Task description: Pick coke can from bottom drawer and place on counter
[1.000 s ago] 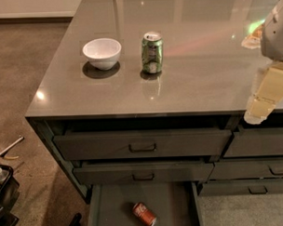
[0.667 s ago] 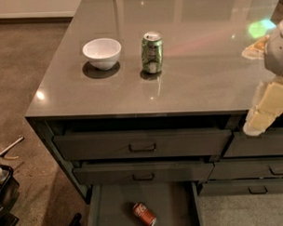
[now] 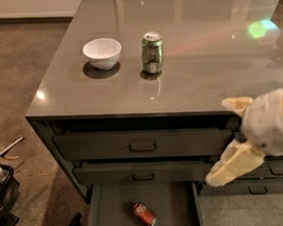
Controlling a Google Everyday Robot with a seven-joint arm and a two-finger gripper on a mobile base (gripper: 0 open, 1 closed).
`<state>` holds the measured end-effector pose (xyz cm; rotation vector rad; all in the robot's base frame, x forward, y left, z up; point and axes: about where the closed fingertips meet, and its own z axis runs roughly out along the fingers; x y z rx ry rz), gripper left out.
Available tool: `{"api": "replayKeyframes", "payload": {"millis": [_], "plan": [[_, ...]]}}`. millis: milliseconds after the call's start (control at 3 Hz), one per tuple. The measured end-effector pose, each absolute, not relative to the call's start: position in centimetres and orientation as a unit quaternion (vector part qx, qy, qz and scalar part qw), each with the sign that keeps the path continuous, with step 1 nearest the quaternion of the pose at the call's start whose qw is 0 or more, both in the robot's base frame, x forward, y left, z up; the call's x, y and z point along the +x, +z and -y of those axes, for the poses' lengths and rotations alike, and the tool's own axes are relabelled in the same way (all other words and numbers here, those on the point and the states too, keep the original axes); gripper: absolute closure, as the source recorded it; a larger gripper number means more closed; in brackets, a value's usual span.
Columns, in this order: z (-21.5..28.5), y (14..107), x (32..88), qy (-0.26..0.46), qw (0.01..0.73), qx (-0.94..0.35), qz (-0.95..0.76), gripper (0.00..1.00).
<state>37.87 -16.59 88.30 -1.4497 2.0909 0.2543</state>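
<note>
The coke can (image 3: 144, 214) lies on its side on the floor of the open bottom drawer (image 3: 115, 205), near the middle. The counter (image 3: 200, 71) stretches above the drawer stack. My gripper (image 3: 217, 141) hangs at the right, in front of the counter's front edge and the upper drawers, up and to the right of the coke can and well apart from it. Its two cream fingers (image 3: 231, 165) are spread apart with nothing between them.
A green can (image 3: 152, 52) stands upright on the counter, with a white bowl (image 3: 102, 53) to its left. Two closed drawers with handles (image 3: 142, 146) sit above the open one. Dark clutter (image 3: 2, 194) lies on the floor at the left.
My gripper has come down and to the left, from beside the counter's right part to in front of the counter's edge and the drawers. The cans and the bowl have not moved.
</note>
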Motion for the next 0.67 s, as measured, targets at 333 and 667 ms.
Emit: {"api": "replayKeyframes", "payload": {"millis": [333, 667], "plan": [[12.5, 81.2, 36.6, 0.173, 0.311, -0.485, -0.798, 0.0], [11.1, 76.7, 35.8, 0.188, 0.304, -0.465, -0.81, 0.0]]}}
